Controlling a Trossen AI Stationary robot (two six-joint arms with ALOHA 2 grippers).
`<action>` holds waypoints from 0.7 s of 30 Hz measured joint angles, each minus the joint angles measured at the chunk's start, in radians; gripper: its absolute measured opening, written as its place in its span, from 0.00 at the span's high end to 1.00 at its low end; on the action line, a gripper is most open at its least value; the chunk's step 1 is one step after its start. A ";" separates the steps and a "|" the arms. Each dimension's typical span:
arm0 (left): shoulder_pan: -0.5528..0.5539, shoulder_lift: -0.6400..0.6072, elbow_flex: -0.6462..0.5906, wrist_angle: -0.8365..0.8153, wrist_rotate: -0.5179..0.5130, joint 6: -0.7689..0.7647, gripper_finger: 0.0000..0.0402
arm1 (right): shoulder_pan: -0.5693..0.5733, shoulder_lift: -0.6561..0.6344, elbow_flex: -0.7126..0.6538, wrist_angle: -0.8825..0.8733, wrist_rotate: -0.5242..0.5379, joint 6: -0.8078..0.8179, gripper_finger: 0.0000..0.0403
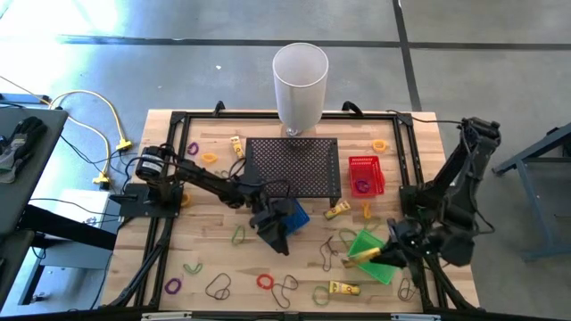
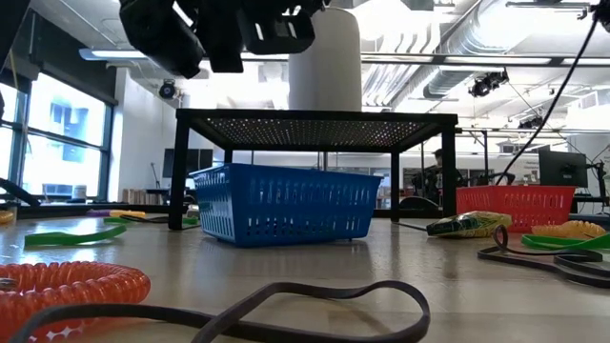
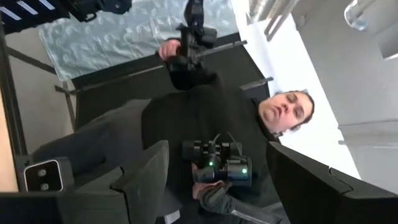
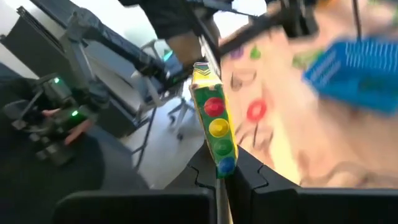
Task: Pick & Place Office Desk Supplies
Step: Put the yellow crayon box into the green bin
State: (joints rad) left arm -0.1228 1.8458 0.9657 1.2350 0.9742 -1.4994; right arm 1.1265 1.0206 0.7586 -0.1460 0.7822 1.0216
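The right claw (image 4: 219,177) is clenched on a small yellow rectangular piece (image 4: 214,127). The piece's near end is pinched between the two fingers, and its long axis runs straight out ahead of them. One face carries a row of red, yellow, green and blue spots. From above, this claw hangs at the green basket (image 1: 359,238), on the side toward the right arm's base. The piece's free end sticks out past that basket's left rim, so the drop likely turns on whether the piece is far enough over the opening; I judge it close but not fully inside the rim. A little beyond the green basket lie more supplies: another yellow piece (image 1: 343,288) flat on the counter toward the front edge, a dark loop (image 1: 328,259) just beside the basket, and a red loop (image 1: 265,282) farther along. Farther from the green basket, the left claw (image 1: 278,237) is released and empty, hovering by the blue basket (image 1: 300,215). It is plainly the more distant arm. Farthest from the green basket are the white cup and the black mesh stand (image 1: 294,165).
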 joint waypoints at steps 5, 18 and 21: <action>0.017 0.000 0.000 0.000 0.007 0.001 0.35 | 0.067 -0.002 0.000 -0.070 -0.033 0.240 0.99; 0.025 0.000 0.000 0.000 0.007 0.056 0.35 | 0.009 -0.161 0.000 -0.459 -0.428 0.650 0.99; 0.025 0.000 0.000 0.000 0.016 0.060 0.35 | -0.056 -0.193 0.001 -0.540 -0.556 0.681 0.99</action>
State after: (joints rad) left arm -0.0982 1.8459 0.9657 1.2350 0.9898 -1.4390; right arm 1.0709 0.8272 0.7598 -0.6857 0.2259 1.7031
